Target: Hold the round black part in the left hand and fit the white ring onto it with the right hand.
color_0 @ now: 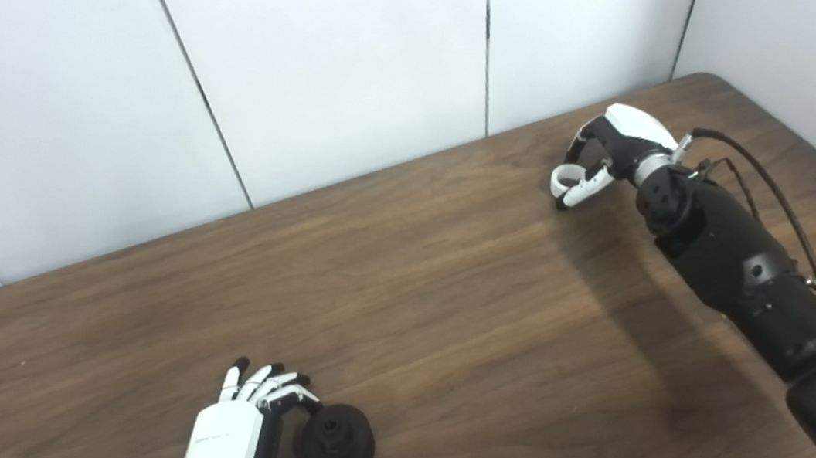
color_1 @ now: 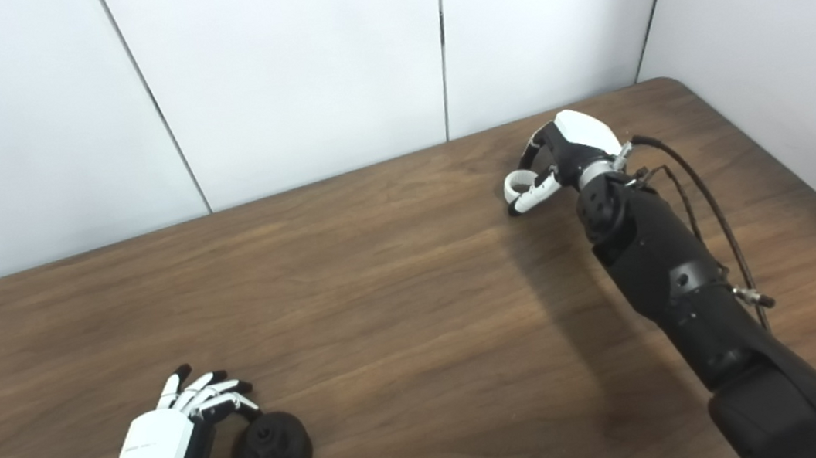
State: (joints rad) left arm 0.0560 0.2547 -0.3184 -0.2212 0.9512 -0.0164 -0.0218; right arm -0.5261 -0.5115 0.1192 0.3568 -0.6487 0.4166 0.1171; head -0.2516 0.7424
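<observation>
1. Round black part [color_0: 336,440], a matte disc with a raised hub at its centre: it sits at the near left of the brown wood-grain tabletop [color_0: 416,298], cupped in the left hand [color_0: 249,455].
2. Left hand state: fingers [color_0: 272,389] curl over the part's far side, thumb under its near edge. Grasping the part; whether it is lifted clear of the tabletop, cannot tell.
3. Small white ring [color_0: 565,178]: far right of the tabletop, well apart from the black part, pinched at the tips of the right hand [color_0: 612,149].
4. Right hand state: fingers closed on the ring, the ring's opening showing between them. It seems to be at or just above the wood; contact unclear.
5. Handling, as judgement: the black part looks rigid and moderately light, likely moulded plastic or rubber; matte surface should give fair grip. Best held by the outer rim, leaving the hub face exposed.
6. The ring looks thin, stiff, very light and easily dropped or tilted. Hold by the outer edge on opposite sides, keeping the bore free.
7. Writing: a faint mark shows on the left hand's white back shell, too small to read. No other labels seen.
</observation>
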